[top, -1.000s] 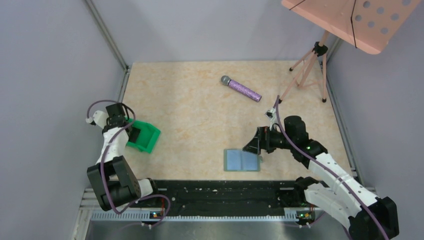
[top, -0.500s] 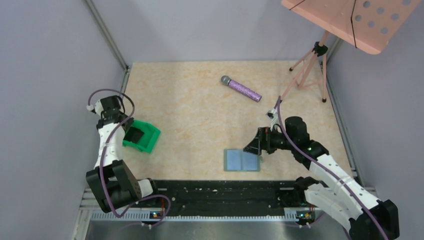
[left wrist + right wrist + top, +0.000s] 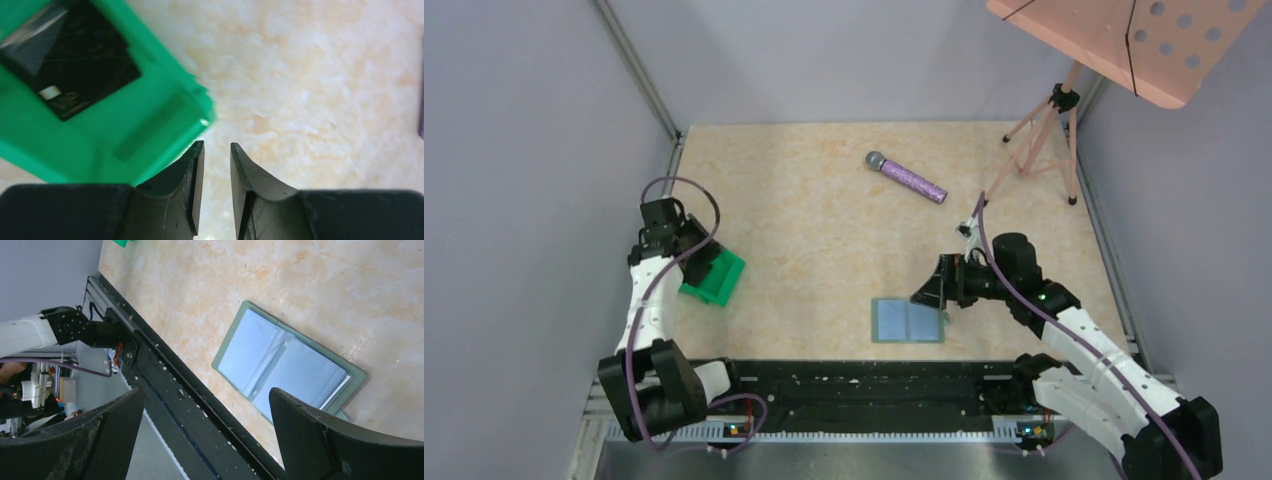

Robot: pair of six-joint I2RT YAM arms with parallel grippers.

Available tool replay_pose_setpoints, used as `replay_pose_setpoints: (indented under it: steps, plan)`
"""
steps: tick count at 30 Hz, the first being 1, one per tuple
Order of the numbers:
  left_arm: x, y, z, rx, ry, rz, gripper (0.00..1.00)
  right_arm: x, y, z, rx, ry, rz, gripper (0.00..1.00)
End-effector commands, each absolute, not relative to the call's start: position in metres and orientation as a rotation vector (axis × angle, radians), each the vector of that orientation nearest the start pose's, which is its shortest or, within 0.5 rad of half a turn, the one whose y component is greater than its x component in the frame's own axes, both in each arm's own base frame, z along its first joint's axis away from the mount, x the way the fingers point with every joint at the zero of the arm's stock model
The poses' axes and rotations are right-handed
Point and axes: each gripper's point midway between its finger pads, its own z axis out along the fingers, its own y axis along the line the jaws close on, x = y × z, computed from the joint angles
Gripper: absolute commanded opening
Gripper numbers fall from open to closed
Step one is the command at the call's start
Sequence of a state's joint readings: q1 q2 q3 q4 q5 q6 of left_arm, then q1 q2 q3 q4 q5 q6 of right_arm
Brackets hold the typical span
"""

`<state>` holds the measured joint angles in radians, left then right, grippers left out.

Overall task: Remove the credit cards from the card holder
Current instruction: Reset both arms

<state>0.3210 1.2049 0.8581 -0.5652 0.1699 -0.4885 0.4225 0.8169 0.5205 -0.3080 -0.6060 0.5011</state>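
Note:
The card holder (image 3: 908,320) lies open near the table's front edge, showing two pale blue panels (image 3: 285,365) inside a grey-green border. At least two dark credit cards lie inside a green bin (image 3: 719,280) at the left. My left gripper (image 3: 696,265) hovers at the bin's far side. Its fingers stand a narrow gap apart (image 3: 217,147) with only table showing between them. My right gripper (image 3: 927,292) hangs just behind the holder's right end, wide open and empty (image 3: 207,390).
A purple glitter microphone (image 3: 907,177) lies at the back of the table. A pink music stand (image 3: 1039,130) stands at the back right, its desk (image 3: 1124,40) overhanging the corner. Grey walls enclose the table; a black rail (image 3: 874,385) runs along the front.
My left wrist has swung back and then rightward, so the gripper now sits over the bin's far side. The right arm and the card holder have not moved.

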Motion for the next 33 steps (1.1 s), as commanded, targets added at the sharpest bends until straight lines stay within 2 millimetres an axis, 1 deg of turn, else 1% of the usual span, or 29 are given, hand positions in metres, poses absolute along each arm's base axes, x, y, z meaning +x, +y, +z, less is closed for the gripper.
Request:
replay_pose_setpoints:
  steps: [1,2,4,6,8,11,13,14,15,17,18,21,23,27,28,29,30,31,33]
  plan:
    - [0.304,-0.006,0.169,-0.575,2.223,-0.454,0.34,0.18,0.201,0.149,-0.273,2.288,1.109,0.94]
    - [0.303,-0.024,0.176,-0.499,2.217,-0.49,0.37,0.181,0.199,0.149,-0.269,2.295,1.088,0.94]
    - [0.298,-0.049,0.188,-0.394,2.198,-0.541,0.42,0.185,0.195,0.153,-0.257,2.299,1.046,0.94]
    - [0.294,-0.071,0.197,-0.324,2.168,-0.612,0.51,0.188,0.191,0.153,-0.231,2.316,1.002,0.94]
    - [0.284,-0.101,0.203,-0.231,2.155,-0.716,0.62,0.191,0.186,0.149,-0.186,2.349,0.96,0.93]
    - [0.269,-0.129,0.206,-0.118,2.145,-0.809,0.75,0.194,0.18,0.145,-0.102,2.397,0.909,0.91]
    - [0.259,-0.145,0.205,-0.031,2.143,-0.845,0.82,0.198,0.174,0.147,-0.062,2.413,0.855,0.9]
    - [0.254,-0.15,0.204,0.007,2.144,-0.863,0.86,0.201,0.171,0.151,-0.05,2.414,0.827,0.9]
    - [0.25,-0.155,0.205,0.037,2.14,-0.881,0.87,0.204,0.169,0.155,-0.043,2.412,0.804,0.9]
    - [0.241,-0.164,0.208,0.096,2.124,-0.93,0.95,0.21,0.166,0.17,-0.037,2.384,0.772,0.91]
    - [0.237,-0.168,0.21,0.116,2.111,-0.955,0.98,0.215,0.165,0.181,-0.032,2.358,0.761,0.92]
    - [0.228,-0.177,0.217,0.155,2.082,-1.027,0.99,0.226,0.158,0.201,-0.002,2.306,0.705,0.95]
    - [0.224,-0.182,0.22,0.183,2.076,-1.068,0.99,0.233,0.152,0.213,0.036,2.277,0.66,0.98]
    - [0.221,-0.182,0.222,0.195,2.07,-1.071,0.99,0.242,0.139,0.231,0.133,2.219,0.597,0.99]
    - [0.221,-0.181,0.224,0.193,2.064,-1.066,0.99,0.237,0.134,0.25,0.147,2.142,0.617,0.99]
    - [0.223,-0.18,0.225,0.185,2.059,-1.053,0.99,0.243,0.136,0.242,0.159,2.169,0.603,0.99]
    - [0.224,-0.179,0.226,0.177,2.053,-1.042,0.99,0.243,0.137,0.244,0.163,2.151,0.616,0.99]
    - [0.23,-0.174,0.227,0.148,2.047,-0.999,0.99,0.243,0.138,0.249,0.156,2.125,0.635,0.99]
    - [0.227,-0.175,0.232,0.161,2.039,-1.013,0.99,0.24,0.141,0.257,0.136,2.072,0.675,0.99]
